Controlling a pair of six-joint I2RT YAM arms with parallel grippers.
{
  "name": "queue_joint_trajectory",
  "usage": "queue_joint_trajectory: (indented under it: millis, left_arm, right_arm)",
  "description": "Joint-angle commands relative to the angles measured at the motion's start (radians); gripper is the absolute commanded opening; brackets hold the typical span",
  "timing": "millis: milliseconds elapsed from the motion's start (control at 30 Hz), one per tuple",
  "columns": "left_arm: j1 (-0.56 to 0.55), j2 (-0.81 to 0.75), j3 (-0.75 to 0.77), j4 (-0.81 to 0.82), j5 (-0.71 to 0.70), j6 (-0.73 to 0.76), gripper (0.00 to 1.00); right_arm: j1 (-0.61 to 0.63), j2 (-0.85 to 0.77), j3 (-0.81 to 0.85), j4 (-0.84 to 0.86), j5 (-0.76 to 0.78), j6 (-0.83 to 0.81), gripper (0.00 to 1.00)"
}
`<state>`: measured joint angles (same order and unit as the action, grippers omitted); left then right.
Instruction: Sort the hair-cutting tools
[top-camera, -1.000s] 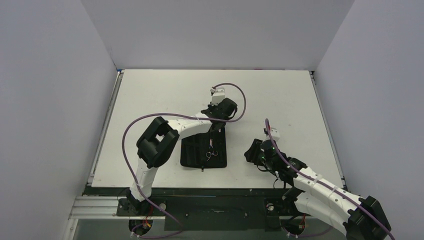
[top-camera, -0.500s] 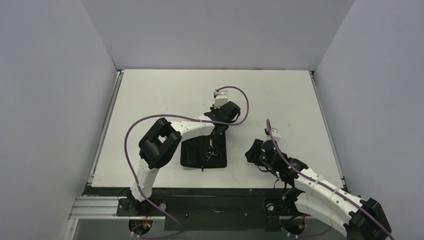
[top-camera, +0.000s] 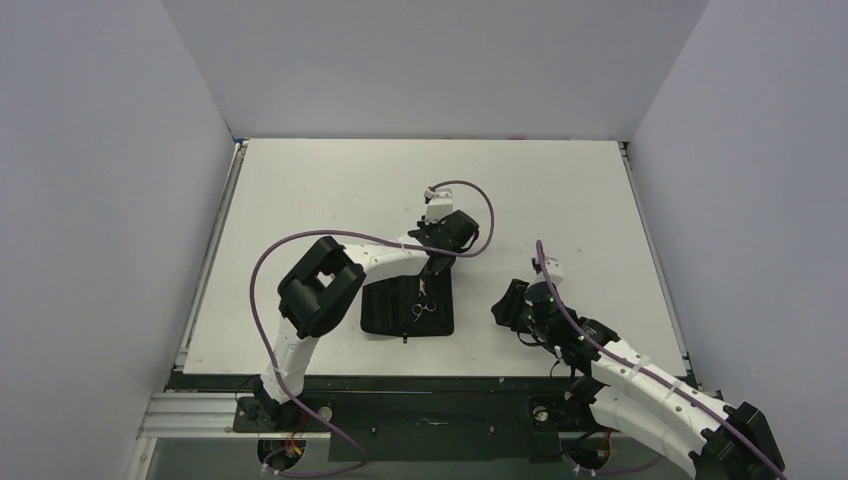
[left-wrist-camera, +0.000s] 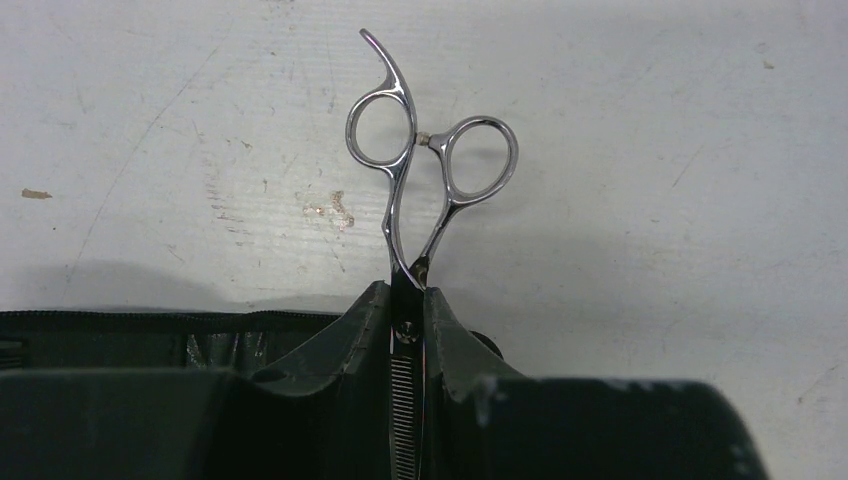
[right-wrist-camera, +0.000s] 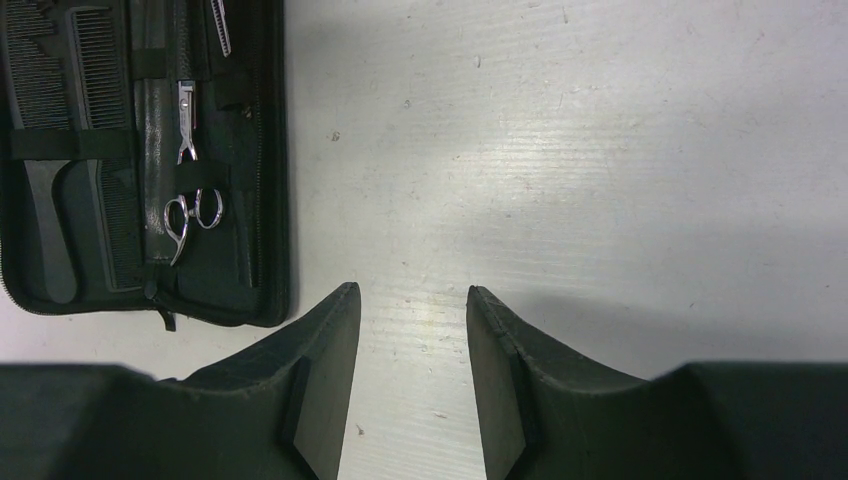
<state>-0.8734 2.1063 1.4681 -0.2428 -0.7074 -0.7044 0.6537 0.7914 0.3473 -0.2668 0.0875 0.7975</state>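
At the far right edge of the open case (right-wrist-camera: 272, 200), the left pincer (left-wrist-camera: 407, 300) is clamped tight on the scissors (left-wrist-camera: 392, 220). It grips across the blades just below the pivot, with both finger rings sticking out over the bare table (right-wrist-camera: 600, 150).

The right pincer (right-wrist-camera: 410, 290) hangs to the right of the case, jaws spread wide, holding nothing.

Inside the case lie a second pair of scissors (right-wrist-camera: 186, 140) and two black combs (right-wrist-camera: 52, 240), all tucked under straps.

Handling, judged:
- Scissors: light, rigid, polished steel, so slick. A hold on the flat blades may let them swing about the pads. Near the pivot seems the best place to grip.
- Combs: light, thin, somewhat springy. Take them by the solid parts, not the teeth.

Hard to make out:
- The blade tips are cut off in the left wrist view.
- Whether the rings touch the table or hang just above it, I cannot tell.
- In the top view the held scissors are too small to see.
- The case's left side is cut off in the right wrist view.
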Motion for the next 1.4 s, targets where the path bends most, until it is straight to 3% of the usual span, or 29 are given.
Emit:
queue_joint_trajectory:
  millis: [0,1367]
  left_arm:
    - [-0.01,-0.073,-0.022,0.006,-0.034,-0.025,0.0]
    - [-0.123,-0.116,-0.145,-0.053,-0.045,-0.135,0.0]
  right_arm:
    - [-0.008,-0.015,-0.007,0.002,0.029,-0.005,0.4]
    - [-0.008,0.002,-0.032,0.035,0.017,0.014,0.4]
